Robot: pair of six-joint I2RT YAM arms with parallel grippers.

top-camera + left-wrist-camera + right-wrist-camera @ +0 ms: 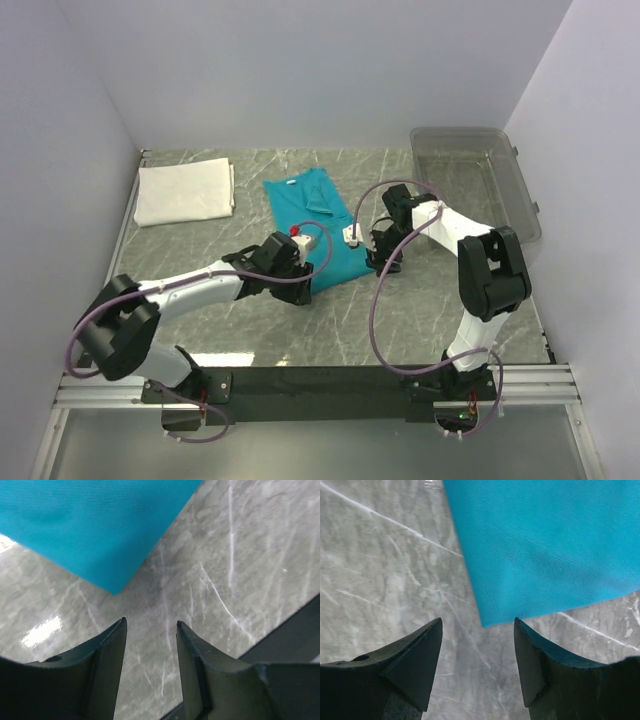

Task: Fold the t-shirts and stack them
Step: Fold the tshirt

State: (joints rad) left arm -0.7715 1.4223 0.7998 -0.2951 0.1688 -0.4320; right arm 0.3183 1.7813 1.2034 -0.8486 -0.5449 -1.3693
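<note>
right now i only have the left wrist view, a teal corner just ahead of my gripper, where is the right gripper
Observer: The right gripper is open at the other near corner of the teal t-shirt, with nothing between its fingers.
Operator: how is that shirt lying
Observer: It lies as a long strip in the middle of the table, neck end toward the far side.
Operator: any second shirt out there
Observer: Yes, a white folded piece lies at the far left of the table, apart from the teal one.
Operator: anything else
Observer: A clear plastic bin stands at the far right.
</note>
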